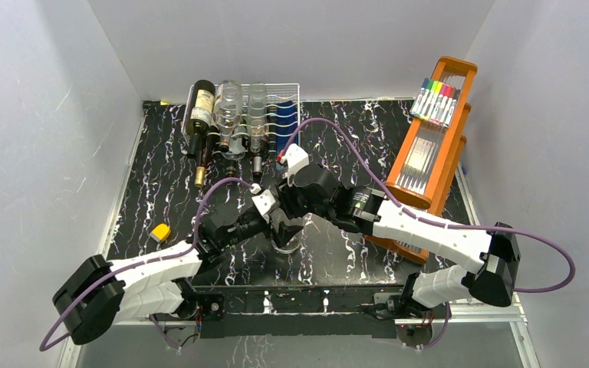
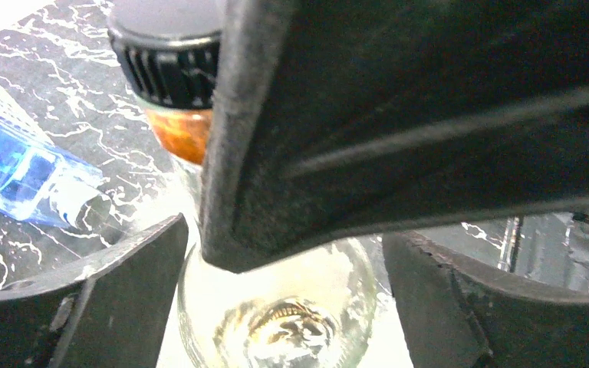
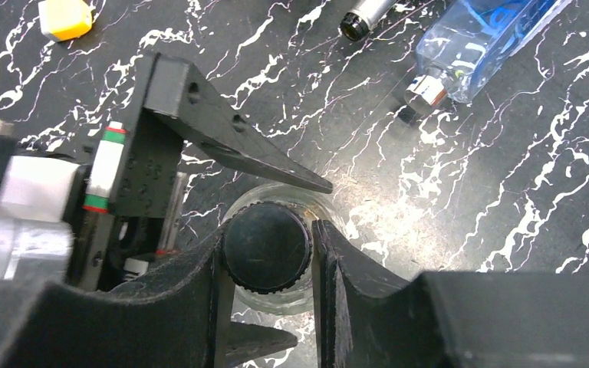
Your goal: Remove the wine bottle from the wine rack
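Observation:
A clear glass wine bottle (image 1: pixel 284 245) with a black screw cap (image 3: pixel 267 247) stands upright on the black marble table, well in front of the silver wire wine rack (image 1: pixel 287 90). My right gripper (image 3: pixel 268 234) is shut on the bottle's capped neck from above. My left gripper (image 2: pixel 284 295) is open, one finger on each side of the bottle's glass body (image 2: pixel 276 314), small gaps showing. In the left wrist view a right finger (image 2: pixel 399 115) crosses over the bottle just below its cap (image 2: pixel 170 54). Both grippers meet at mid table (image 1: pixel 280 222).
The rack holds a dark labelled bottle (image 1: pixel 200 115), clear bottles (image 1: pixel 230 115) and a blue bottle (image 1: pixel 285 115). A tall orange wooden rack with coloured markers (image 1: pixel 429 153) stands at the right. A yellow block (image 1: pixel 160 231) lies at the left.

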